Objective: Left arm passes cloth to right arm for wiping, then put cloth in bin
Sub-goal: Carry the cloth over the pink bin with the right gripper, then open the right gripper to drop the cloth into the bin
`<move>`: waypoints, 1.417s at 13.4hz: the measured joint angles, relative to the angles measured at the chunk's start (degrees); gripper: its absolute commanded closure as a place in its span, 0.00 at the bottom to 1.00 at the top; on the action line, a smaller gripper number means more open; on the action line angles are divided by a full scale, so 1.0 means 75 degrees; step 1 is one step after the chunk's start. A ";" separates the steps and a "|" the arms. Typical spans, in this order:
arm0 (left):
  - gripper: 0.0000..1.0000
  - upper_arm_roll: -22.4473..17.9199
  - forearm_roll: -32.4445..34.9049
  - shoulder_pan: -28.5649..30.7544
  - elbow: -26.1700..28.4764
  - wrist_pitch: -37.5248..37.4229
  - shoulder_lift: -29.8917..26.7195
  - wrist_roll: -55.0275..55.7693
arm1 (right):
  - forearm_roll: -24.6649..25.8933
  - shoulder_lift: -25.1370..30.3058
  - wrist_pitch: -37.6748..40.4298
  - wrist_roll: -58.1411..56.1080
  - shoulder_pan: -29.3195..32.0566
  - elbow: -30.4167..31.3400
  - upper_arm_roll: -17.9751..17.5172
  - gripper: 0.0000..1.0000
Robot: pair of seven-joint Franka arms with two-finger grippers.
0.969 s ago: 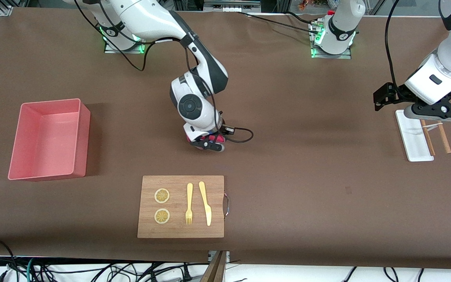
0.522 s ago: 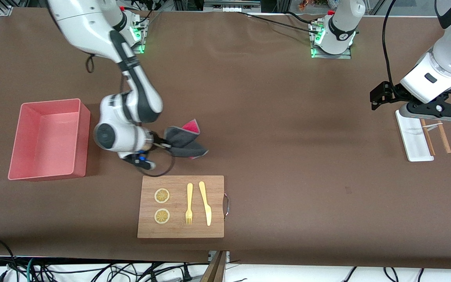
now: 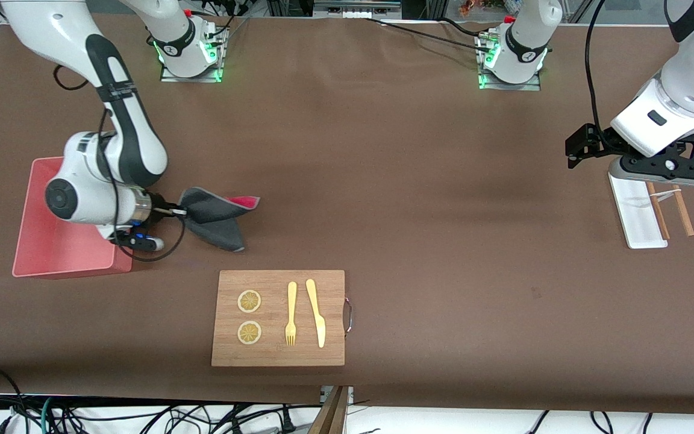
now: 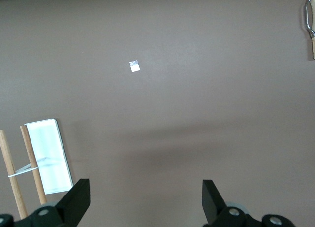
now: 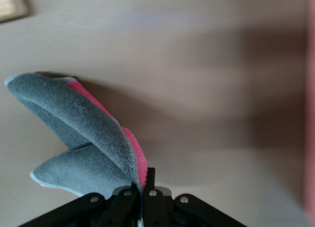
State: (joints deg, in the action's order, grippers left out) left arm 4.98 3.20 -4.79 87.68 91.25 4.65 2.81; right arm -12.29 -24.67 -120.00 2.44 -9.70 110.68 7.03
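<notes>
My right gripper [image 3: 173,211] is shut on a corner of the cloth [image 3: 215,214], dark grey with a pink-red side showing. It holds the cloth in the air over the table, just beside the salmon-pink bin [image 3: 43,238]; the right arm's wrist is over the bin's edge. In the right wrist view the cloth [image 5: 83,133] hangs folded from the shut right gripper [image 5: 142,185]. My left gripper [image 3: 663,172] is open and empty over the small white tray [image 3: 635,214] at the left arm's end; its fingertips [image 4: 78,195] stand wide apart.
A wooden cutting board [image 3: 279,317] with two lemon slices, a yellow fork and a yellow knife lies near the front camera. Two wooden sticks [image 3: 669,208] lie on and beside the white tray, also seen in the left wrist view [image 4: 22,173].
My right arm swung from mid-table toward the bin, carrying the cloth, which unfurled and now trails behind the gripper. The left gripper drifted slightly.
</notes>
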 measured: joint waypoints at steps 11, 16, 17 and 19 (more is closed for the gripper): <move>0.00 0.0006 0.0000 0.0002 -0.0022 -0.0010 0.0000 0.0000 | 0.1737 0.2115 0.2948 -0.1041 0.0737 -0.0765 0.0096 1.00; 0.00 0.0031 0.0000 0.0002 -0.0026 -0.0012 0.0000 0.0000 | 0.2527 0.2798 0.3044 -0.1851 0.1126 -0.0845 0.0180 1.00; 0.00 0.0038 0.0000 0.0002 -0.0027 -0.0012 0.0000 0.0000 | 0.2640 0.2941 0.3039 -0.2089 0.1165 -0.0866 0.0304 1.00; 0.00 0.0052 0.0000 0.0002 -0.0027 -0.0016 0.0000 0.0000 | 0.2906 0.3137 0.2997 -0.2401 0.1203 -0.0870 0.0532 1.00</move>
State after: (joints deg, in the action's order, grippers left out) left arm 5.38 3.20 -4.78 87.48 91.13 4.65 2.81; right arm 9.51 -1.14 -97.52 -15.57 -0.68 104.16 11.03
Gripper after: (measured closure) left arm 0.000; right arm 0.982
